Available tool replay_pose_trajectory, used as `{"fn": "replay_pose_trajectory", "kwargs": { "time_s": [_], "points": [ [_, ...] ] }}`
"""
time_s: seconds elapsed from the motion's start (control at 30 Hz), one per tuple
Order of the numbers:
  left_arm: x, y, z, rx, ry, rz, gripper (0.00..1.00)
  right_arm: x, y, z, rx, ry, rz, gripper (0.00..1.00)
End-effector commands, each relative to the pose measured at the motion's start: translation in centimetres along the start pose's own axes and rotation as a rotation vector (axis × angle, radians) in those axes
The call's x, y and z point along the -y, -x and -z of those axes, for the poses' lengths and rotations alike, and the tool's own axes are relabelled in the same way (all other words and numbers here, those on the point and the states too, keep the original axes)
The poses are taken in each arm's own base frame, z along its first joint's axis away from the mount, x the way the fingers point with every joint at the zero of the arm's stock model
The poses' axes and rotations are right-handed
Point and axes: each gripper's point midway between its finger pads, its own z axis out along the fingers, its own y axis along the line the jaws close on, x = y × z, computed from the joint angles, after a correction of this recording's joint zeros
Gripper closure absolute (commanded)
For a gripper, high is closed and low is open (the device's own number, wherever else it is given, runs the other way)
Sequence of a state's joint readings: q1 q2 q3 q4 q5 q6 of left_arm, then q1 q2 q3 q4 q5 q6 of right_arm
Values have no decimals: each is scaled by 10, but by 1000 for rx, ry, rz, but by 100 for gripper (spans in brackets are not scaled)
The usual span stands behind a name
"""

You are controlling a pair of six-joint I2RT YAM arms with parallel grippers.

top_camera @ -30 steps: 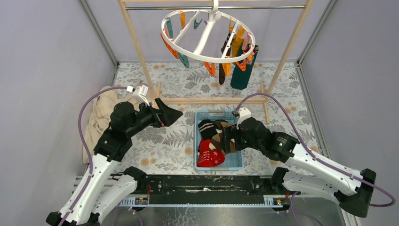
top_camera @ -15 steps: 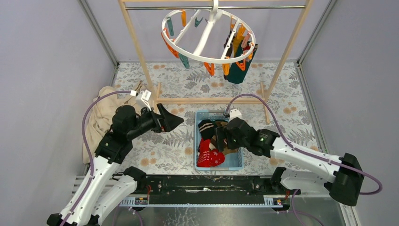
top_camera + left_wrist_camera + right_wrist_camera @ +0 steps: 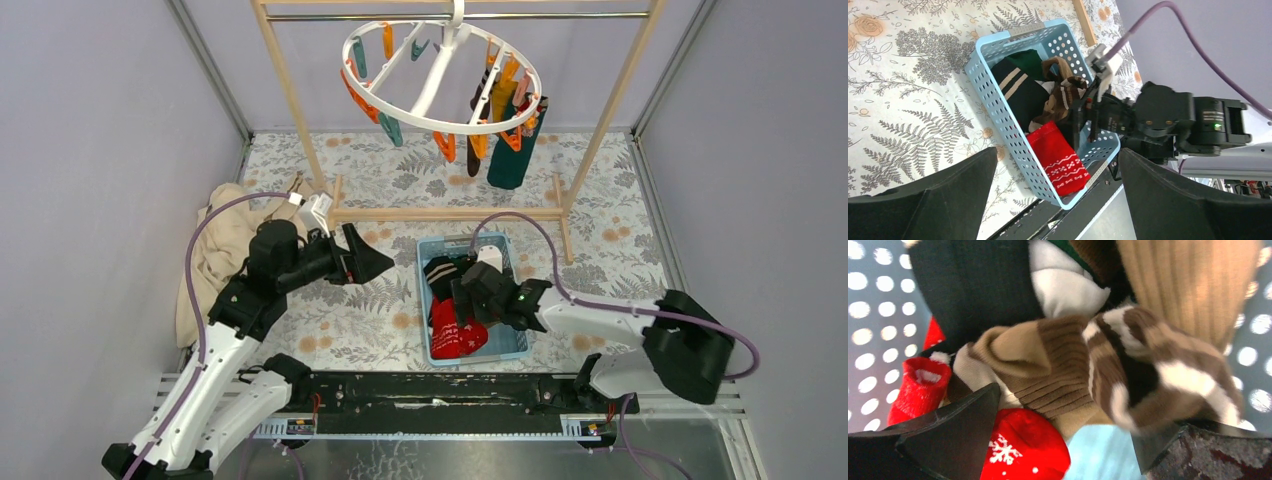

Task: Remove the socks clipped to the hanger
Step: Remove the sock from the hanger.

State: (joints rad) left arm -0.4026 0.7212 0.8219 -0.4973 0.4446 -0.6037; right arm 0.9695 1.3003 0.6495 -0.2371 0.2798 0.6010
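1. Right end effector (image 3: pixel 468 293): fingers spread wide, nothing pinched. It sits low inside the basket (image 3: pixel 424 300), directly over the sock pile. In the wrist view, a brown-and-white striped sock (image 3: pixel 1148 375) lies across the gap between the two fingers, and a tan ribbed sock (image 3: pixel 1188 285) lies beyond it.
2. Right arm: the forearm runs low and leftward from a folded elbow at the right side of the bench (image 3: pixel 360 180).
3. Left end effector (image 3: pixel 372 260): fingers spread wide and empty. It hangs above the bench just left of the basket, pointing toward it.
4. Left arm: raised from its base, elbow high, wrist turned to the right.
5. Basket: light blue, perforated walls, standing on the bench between the two arms. Contents include a red sock (image 3: pixel 455 335) with a white pattern at the near end, a black sock (image 3: pixel 1018 85) with tan stripes at the far end, and the brown and tan socks between them.
6. Hanger (image 3: pixel 436 85): hooked on the top bar of the wooden rack (image 3: pixel 290 100), well behind the basket. A dark green sock (image 3: pixel 510 160) and a brown one are clipped at its right side. The other orange and teal clips hang empty.
7. A beige cloth (image 3: pixel 205 260) lies at the left edge of the bench.
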Motion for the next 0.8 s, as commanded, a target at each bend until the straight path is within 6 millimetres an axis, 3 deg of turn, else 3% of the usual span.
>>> {"fn": "replay_pose_trajectory", "kwargs": {
  "time_s": [0.0,0.17,0.37,0.5,0.63,0.77],
  "points": [
    [1,7,8,27,20,-24,1,0,-8,-23,-30,-43,16,0],
    [-4,14,15,78,67,-13,1,-10,-4,-20,-60,-13,65,0],
    [-21,19,15,136,154,14,1,-28,46,31,61,83,108,0],
    [-24,28,12,154,181,27,1,-28,67,69,131,123,138,0],
    [-23,34,9,148,193,20,1,-26,76,95,182,161,150,0],
    [-28,35,-3,120,205,25,1,-30,74,95,180,193,166,0]
  ]
}}
